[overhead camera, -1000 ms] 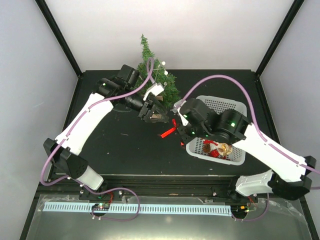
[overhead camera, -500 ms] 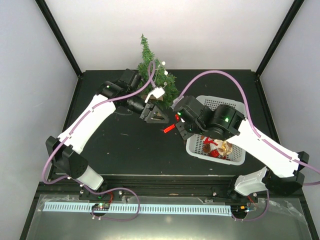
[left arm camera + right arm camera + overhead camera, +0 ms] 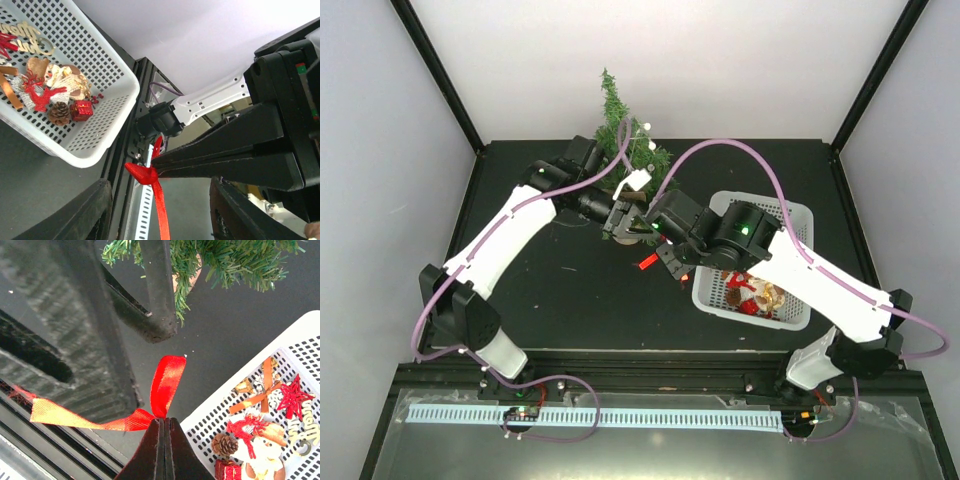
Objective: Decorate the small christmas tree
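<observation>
Right wrist view: the right tool [image 3: 161, 422] pinches the red ribbon [image 3: 167, 377] at its knot; the left tool [image 3: 160, 210] stands half-wide around it and should clamp a tail before right lets go. The tree [image 3: 618, 130] stands near the middle of the counter [image 3: 540, 290].

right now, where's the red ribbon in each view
Top external: red ribbon at centre, left of the white basket.
Left wrist: bottom centre, right of the white basket.
Right wrist: centre, pinched by the right end effector, white basket lower right.
Shared landmark: the white basket.
</observation>
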`<action>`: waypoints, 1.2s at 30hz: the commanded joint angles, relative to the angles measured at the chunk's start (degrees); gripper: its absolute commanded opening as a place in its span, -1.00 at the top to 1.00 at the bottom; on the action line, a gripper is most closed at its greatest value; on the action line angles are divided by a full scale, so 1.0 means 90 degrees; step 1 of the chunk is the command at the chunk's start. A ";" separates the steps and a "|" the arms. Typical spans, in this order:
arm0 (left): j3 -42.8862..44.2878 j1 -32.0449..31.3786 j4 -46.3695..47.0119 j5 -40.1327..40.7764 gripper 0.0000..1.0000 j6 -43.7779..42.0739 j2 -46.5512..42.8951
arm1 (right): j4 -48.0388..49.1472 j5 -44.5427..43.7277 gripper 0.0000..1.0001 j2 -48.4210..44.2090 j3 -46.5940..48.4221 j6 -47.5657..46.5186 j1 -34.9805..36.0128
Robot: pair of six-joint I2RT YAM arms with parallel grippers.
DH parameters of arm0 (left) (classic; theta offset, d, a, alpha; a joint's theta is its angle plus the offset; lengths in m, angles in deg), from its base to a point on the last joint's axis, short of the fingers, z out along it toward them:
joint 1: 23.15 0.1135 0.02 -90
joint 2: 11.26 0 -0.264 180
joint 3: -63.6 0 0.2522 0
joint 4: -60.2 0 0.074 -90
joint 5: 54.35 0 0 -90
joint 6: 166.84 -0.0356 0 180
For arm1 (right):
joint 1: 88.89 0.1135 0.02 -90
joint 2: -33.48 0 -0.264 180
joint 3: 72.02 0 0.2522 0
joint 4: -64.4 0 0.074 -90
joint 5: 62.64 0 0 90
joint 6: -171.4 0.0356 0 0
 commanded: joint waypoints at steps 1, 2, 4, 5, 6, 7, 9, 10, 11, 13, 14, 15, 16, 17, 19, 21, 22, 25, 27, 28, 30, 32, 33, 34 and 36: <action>-0.0001 0.0049 0.0184 -0.0326 -0.04 0.0169 0.0130 | -0.0203 -0.0179 0.98 0.0068 0.0252 -0.0082 0.0076; -0.0003 0.0050 0.0199 -0.0337 -0.01 0.0180 0.0144 | -0.0197 -0.0183 0.98 0.0079 0.0261 -0.0087 0.0084; -0.0014 0.0044 0.0205 -0.0348 0.02 0.0192 0.0165 | -0.0192 -0.0178 0.98 0.0104 0.0284 -0.0092 0.0095; -0.0026 0.0038 0.0205 -0.0355 -0.01 0.0192 0.0182 | -0.0201 -0.0179 0.98 0.0115 0.0311 -0.0098 0.0101; -0.0024 0.0041 0.0200 -0.0348 -0.07 0.0184 0.0198 | -0.0211 -0.0182 0.98 0.0139 0.0344 -0.0109 0.0105; -0.0031 0.0038 0.0196 -0.0339 -0.10 0.0174 0.0205 | -0.0220 -0.0186 0.98 0.0160 0.0373 -0.0111 0.0114; -0.0031 0.0036 0.0195 -0.0310 -0.11 0.0163 0.0223 | -0.0233 -0.0180 0.98 0.0184 0.0407 -0.0129 0.0128; -0.0028 0.0039 0.0191 -0.0315 -0.09 0.0153 0.0233 | -0.0235 -0.0181 0.98 0.0196 0.0408 -0.0131 0.0138; -0.0027 0.0039 0.0186 -0.0321 -0.08 0.0153 0.0235 | -0.0232 -0.0182 0.98 0.0206 0.0403 -0.0131 0.0144; -0.0026 0.0036 0.0185 -0.0325 -0.05 0.0148 0.0245 | -0.0217 -0.0181 0.98 0.0225 0.0399 -0.0131 0.0166; -0.0024 0.0030 0.0186 -0.0335 -0.05 0.0144 0.0243 | -0.0212 -0.0171 0.98 0.0229 0.0399 -0.0131 0.0167; -0.0029 0.0030 0.0188 -0.0336 -0.05 0.0143 0.0252 | -0.0210 -0.0177 0.98 0.0244 0.0399 -0.0126 0.0182; -0.0027 0.0022 0.0186 -0.0336 -0.03 0.0141 0.0256 | -0.0199 -0.0174 0.98 0.0244 0.0399 -0.0131 0.0190; -0.0023 0.0022 0.0186 -0.0336 0.00 0.0143 0.0255 | -0.0185 -0.0157 0.98 0.0250 0.0399 -0.0123 0.0196; -0.0016 0.0007 0.0186 -0.0340 0.11 0.0143 0.0265 | -0.0169 -0.0151 0.98 0.0264 0.0399 -0.0120 0.0218; -0.0019 0.0008 0.0186 -0.0345 0.27 0.0143 0.0275 | -0.0155 -0.0151 0.98 0.0276 0.0385 -0.0113 0.0236; -0.0022 0.0002 0.0186 -0.0351 0.42 0.0143 0.0275 | -0.0149 -0.0171 0.98 0.0276 0.0380 -0.0103 0.0242; -0.0020 0.0001 0.0179 -0.0379 0.74 0.0134 0.0270 | -0.0152 -0.0231 0.98 0.0262 0.0360 -0.0082 0.0243; -0.0031 -0.0008 0.0158 -0.0399 0.87 0.0115 0.0284 | -0.0158 -0.0302 0.98 0.0249 0.0343 -0.0061 0.0240; -0.0037 -0.0014 0.0157 -0.0399 0.93 0.0107 0.0276 | -0.0154 -0.0341 0.98 0.0240 0.0318 -0.0054 0.0244; -0.0047 -0.0031 0.0147 -0.0405 0.97 0.0095 0.0261 | -0.0157 -0.0415 0.98 0.0223 0.0286 -0.0025 0.0242; -0.0059 -0.0037 0.0134 -0.0395 0.94 0.0081 0.0246 | -0.0147 -0.0442 0.98 0.0208 0.0254 -0.0012 0.0243; -0.0061 -0.0039 0.0128 -0.0389 0.89 0.0073 0.0237 | -0.0147 -0.0464 0.98 0.0203 0.0250 -0.0002 0.0243; -0.0061 -0.0042 0.0127 -0.0373 0.82 0.0066 0.0227 | -0.0140 -0.0479 0.98 0.0198 0.0243 0.0009 0.0243; -0.0087 -0.0049 0.0117 -0.0347 0.37 0.0058 0.0215 | -0.0121 -0.0497 0.98 0.0191 0.0242 0.0020 0.0243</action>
